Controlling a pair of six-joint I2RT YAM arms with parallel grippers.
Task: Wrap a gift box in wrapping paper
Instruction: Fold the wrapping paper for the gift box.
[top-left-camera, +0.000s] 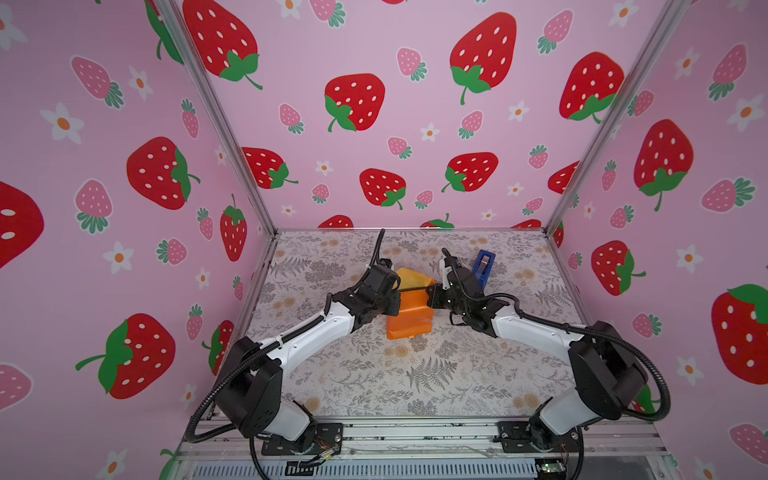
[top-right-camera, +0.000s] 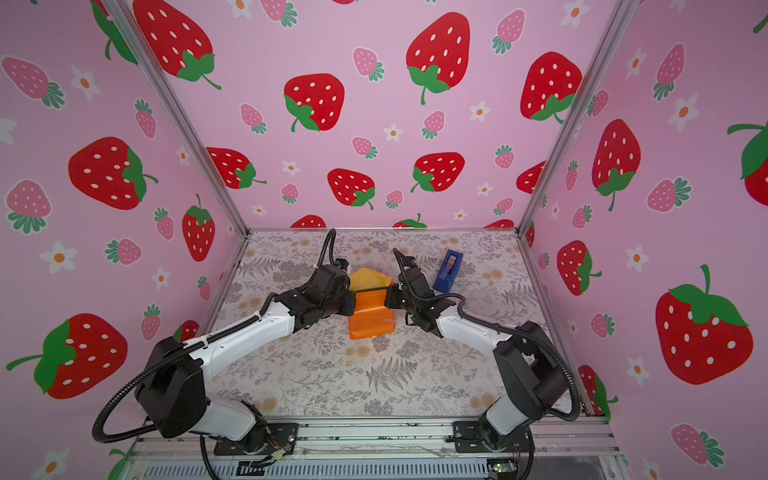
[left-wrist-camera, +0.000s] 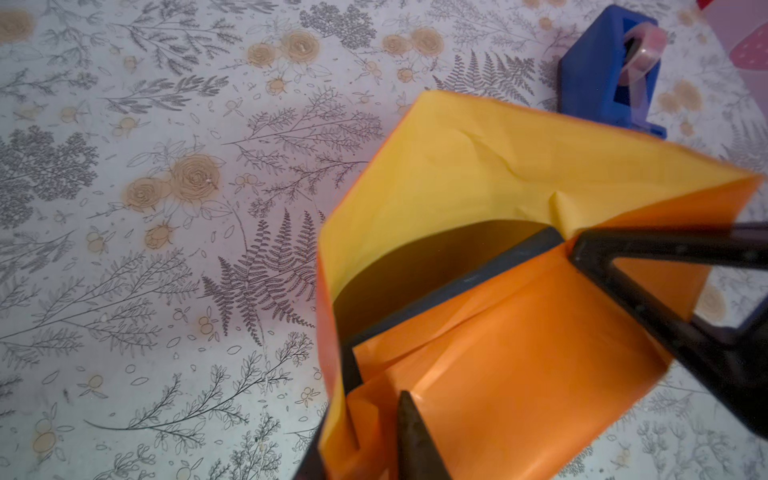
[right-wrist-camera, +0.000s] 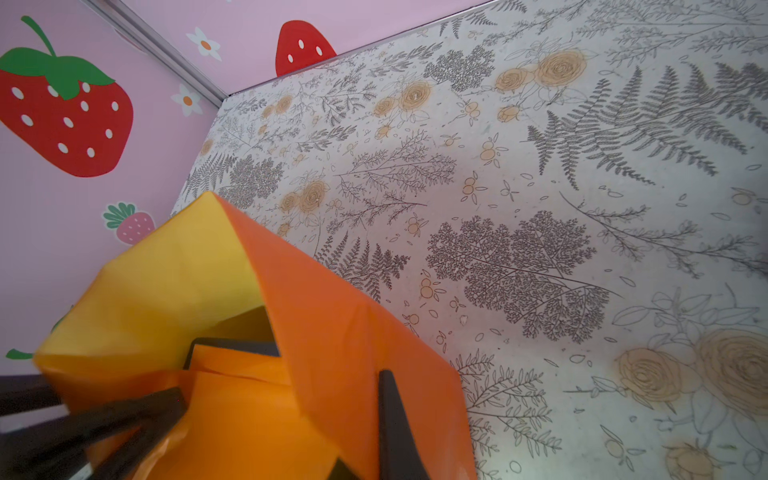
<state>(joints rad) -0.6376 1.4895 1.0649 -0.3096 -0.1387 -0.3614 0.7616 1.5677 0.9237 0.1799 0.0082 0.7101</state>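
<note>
Nearest the camera, an aluminium rail (top-left-camera: 415, 434) runs along the near edge and carries the black base mounts of the 2 arms. Beyond it lies the table covering (top-left-camera: 415, 374), pale grey and printed with ferns, sprigs and tan roses, flat across the whole floor of the cell. 3 pink walls (top-left-camera: 374, 50) patterned with red and pink strawberries and small white flowers close the left, far and right sides, joined by metal corner posts. Around the middle of the surface, towards the far half, sits the wrapping paper (top-left-camera: 409, 316), glossy orange side out and folded around the gift box (left-wrist-camera: 415, 270), whose black far end shows inside an open sleeve of dull yellow paper that stands up beyond it. At the parcel's left side, the left gripper (top-left-camera: 392, 305) is pinched on a fold of the paper, as the left wrist view shows. At the parcel's right side, the right gripper (top-left-camera: 430, 297) has its jaws clenched on the orange flap there. Just right of that arm and farther back stands a blue tape dispenser (top-left-camera: 483, 264), apart from the parcel.
</note>
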